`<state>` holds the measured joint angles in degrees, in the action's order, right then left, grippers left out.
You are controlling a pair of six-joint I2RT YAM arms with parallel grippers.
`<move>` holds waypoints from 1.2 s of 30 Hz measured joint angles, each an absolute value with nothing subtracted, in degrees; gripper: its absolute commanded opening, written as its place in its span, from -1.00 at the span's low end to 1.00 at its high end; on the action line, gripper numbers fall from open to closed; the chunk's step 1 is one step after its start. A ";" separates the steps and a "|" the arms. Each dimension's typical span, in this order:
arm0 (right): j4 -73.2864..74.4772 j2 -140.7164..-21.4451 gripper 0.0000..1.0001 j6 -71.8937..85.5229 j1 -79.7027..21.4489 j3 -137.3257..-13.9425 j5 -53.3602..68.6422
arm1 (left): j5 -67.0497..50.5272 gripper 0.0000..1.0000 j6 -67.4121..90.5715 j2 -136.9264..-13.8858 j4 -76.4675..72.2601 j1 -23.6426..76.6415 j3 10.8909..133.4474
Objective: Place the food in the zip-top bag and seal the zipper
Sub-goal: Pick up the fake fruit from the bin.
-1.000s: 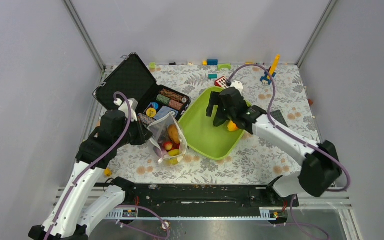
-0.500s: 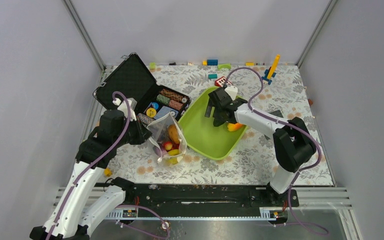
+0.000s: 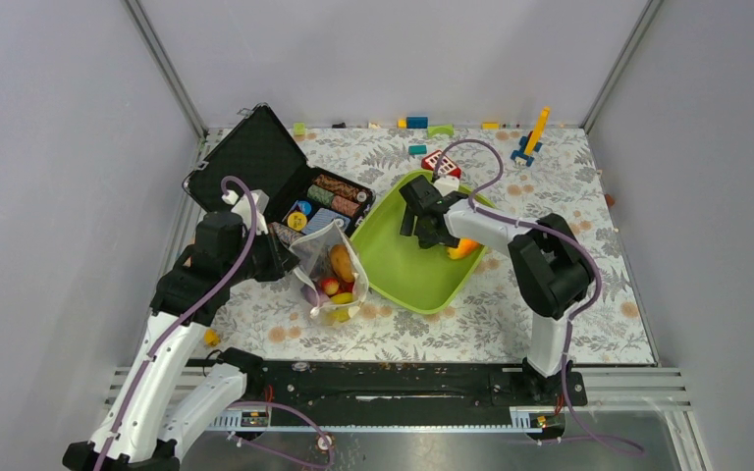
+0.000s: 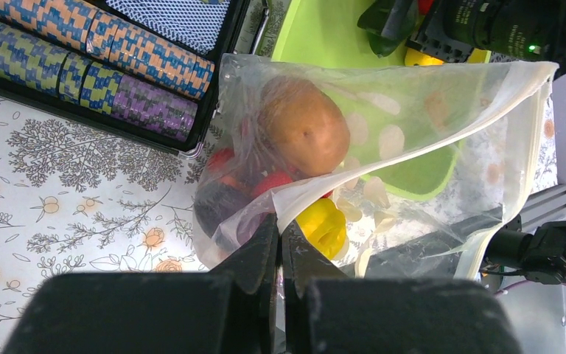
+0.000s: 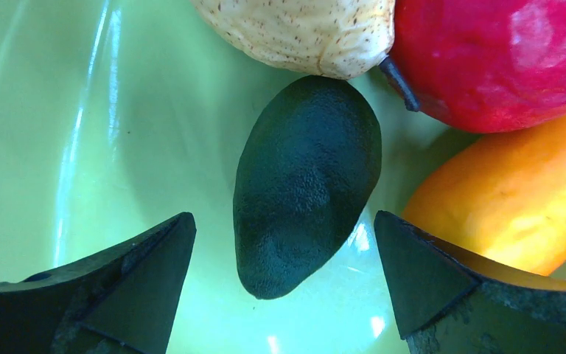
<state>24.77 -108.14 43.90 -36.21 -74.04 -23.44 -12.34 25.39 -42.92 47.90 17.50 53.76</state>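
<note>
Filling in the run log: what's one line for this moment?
left gripper: shut on bag | right gripper: open over avocado in tray | zipper: unsealed

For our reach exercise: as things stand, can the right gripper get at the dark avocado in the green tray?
Probably yes. The right gripper hangs open over the avocado, a finger on either side. The orange mango lies close beside one finger and may get nudged.

We see the clear zip-top bag [image 3: 326,257] toward the table's [image 3: 550,304] left side, its mouth gaping and its whitish zipper [image 4: 538,103] unsealed. Inside lie a brown potato [image 4: 304,125], red strawberries [image 4: 276,181] and a yellow piece [image 4: 323,225]. By the tray's [image 3: 398,275] right edge, a dark avocado [image 5: 306,184] lies beside a red apple [image 5: 501,59] and an orange mango [image 5: 501,199].
</note>
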 measured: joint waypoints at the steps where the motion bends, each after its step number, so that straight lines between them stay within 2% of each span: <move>1: 24.77 -108.77 0.99 44.01 -36.21 -74.22 -23.44 | -12.56 -1.00 25.36 -42.89 47.90 17.43 53.76; 5: 24.82 -110.61 0.99 44.51 -36.21 -74.43 -23.51 | -13.23 -1.00 25.34 -42.87 47.88 17.06 53.74; 7: 24.82 -111.42 0.90 44.95 -36.21 -74.48 -23.55 | -13.45 -1.00 25.32 -42.87 47.88 16.91 53.74; 11: 24.91 -112.25 0.52 45.34 -36.18 -74.48 -24.03 | -13.85 -1.00 25.30 -42.87 47.86 16.75 53.74; 15: 24.95 -112.25 0.04 45.30 -36.03 -74.48 -24.88 | -14.74 -1.00 25.30 -42.87 47.59 16.49 53.63; 22: 24.49 -112.07 -0.35 44.14 -35.99 -74.13 -26.41 | -16.10 -1.00 25.30 -42.94 46.59 16.23 53.08; 24: 23.31 -111.24 -0.43 42.44 -35.99 -72.97 -26.28 | -16.12 -1.00 25.30 -42.94 46.59 16.21 53.08; 29: 20.75 -107.48 -0.46 36.49 -35.99 -70.30 -25.69 | -16.51 -1.00 25.30 -42.92 46.59 16.10 53.08; 36: 15.07 -95.61 -0.53 28.16 -35.94 -64.36 -21.74 | -17.39 -1.00 25.28 -42.92 46.57 16.05 53.08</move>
